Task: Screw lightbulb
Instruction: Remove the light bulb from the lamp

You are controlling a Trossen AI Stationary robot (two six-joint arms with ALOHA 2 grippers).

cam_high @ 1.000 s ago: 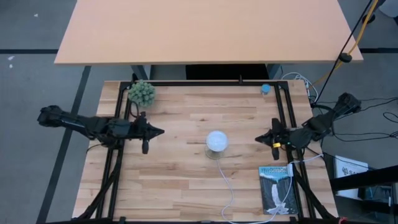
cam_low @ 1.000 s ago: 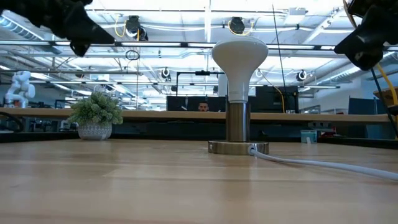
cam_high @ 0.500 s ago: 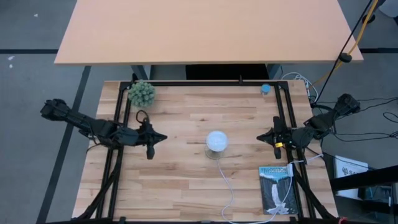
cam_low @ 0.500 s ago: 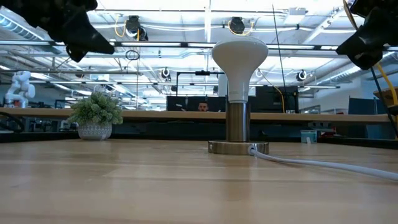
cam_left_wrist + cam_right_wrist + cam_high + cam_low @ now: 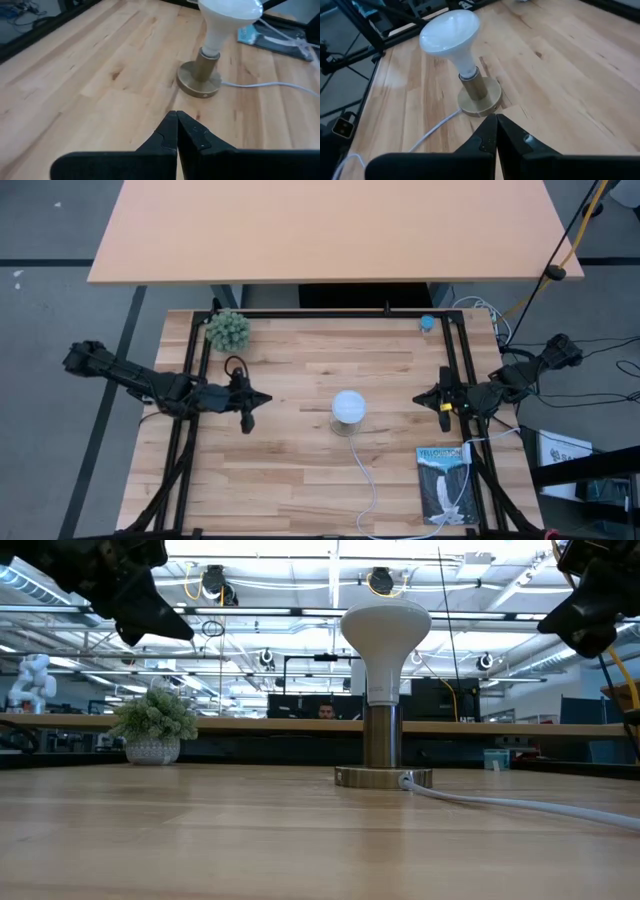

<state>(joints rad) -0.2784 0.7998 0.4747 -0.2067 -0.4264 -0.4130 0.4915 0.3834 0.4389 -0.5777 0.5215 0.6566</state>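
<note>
Lightbulb (image 5: 348,406) seated upright in brass socket (image 5: 383,777) at table centre, left gripper (image 5: 262,398) held left of it, fingers together, right gripper (image 5: 418,402) held right of it, fingers together, neither touching bulb.

A small potted plant (image 5: 228,329), a blue object (image 5: 427,323) and a booklet (image 5: 443,483) sit near the table's (image 5: 290,470) edges.

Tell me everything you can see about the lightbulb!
The lightbulb is white and frosted, with a wide, rounded top narrowing to a slim neck. It stands upright in a brassy metal socket on a round base, near the middle of the wooden table. A white cord leaves the base. Neither gripper touches it.
</note>
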